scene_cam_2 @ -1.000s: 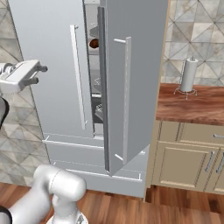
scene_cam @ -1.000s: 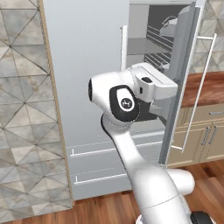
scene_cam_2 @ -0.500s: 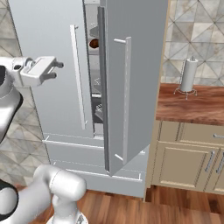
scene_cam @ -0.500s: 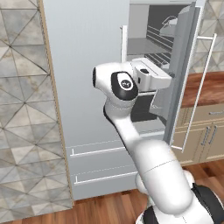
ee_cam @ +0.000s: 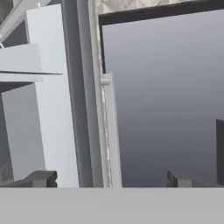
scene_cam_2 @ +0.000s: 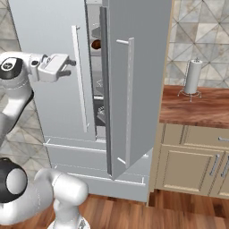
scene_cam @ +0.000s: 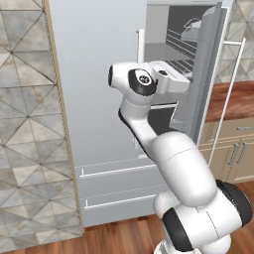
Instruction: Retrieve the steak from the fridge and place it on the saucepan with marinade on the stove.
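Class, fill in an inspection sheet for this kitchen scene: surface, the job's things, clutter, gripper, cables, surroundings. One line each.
Surface: wooden countertop right of the fridge.
Job's things: fridge with its right door swung open; steak on an upper shelf inside.
Clutter: paper towel roll upright on the countertop.
Gripper: gripper open, empty, in front of the closed left door, beside its handle.
Cables: nothing seen.
Surroundings: tiled wall, cabinets under the countertop, wood floor.
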Motion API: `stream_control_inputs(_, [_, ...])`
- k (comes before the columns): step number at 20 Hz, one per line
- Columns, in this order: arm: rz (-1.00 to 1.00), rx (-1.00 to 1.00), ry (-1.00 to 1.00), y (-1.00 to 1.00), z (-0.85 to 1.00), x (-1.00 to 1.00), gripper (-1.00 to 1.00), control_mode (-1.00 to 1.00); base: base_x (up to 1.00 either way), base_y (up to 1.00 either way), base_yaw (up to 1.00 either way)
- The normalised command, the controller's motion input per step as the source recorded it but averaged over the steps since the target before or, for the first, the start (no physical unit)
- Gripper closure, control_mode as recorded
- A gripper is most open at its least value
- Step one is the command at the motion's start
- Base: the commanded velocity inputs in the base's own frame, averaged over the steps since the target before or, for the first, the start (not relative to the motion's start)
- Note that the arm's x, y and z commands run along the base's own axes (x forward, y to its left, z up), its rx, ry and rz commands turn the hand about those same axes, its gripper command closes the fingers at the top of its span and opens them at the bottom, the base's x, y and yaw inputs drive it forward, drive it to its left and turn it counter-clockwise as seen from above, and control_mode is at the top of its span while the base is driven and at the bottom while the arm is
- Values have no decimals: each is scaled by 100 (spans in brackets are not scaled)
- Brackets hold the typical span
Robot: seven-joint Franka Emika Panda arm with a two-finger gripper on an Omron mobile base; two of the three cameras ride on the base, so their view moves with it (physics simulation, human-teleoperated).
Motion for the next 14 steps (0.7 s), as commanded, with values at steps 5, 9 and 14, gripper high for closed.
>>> stream_control_inputs(5, [2,5,0,-19,-6,57,-100,-100,0,0,0])
stream_control_inputs(9, [4,3,0,-18,-10,54,-100,-100,0,0,0])
stream_control_inputs(14, [6,2,0,-15,-12,35,-100,-100,0,0,0])
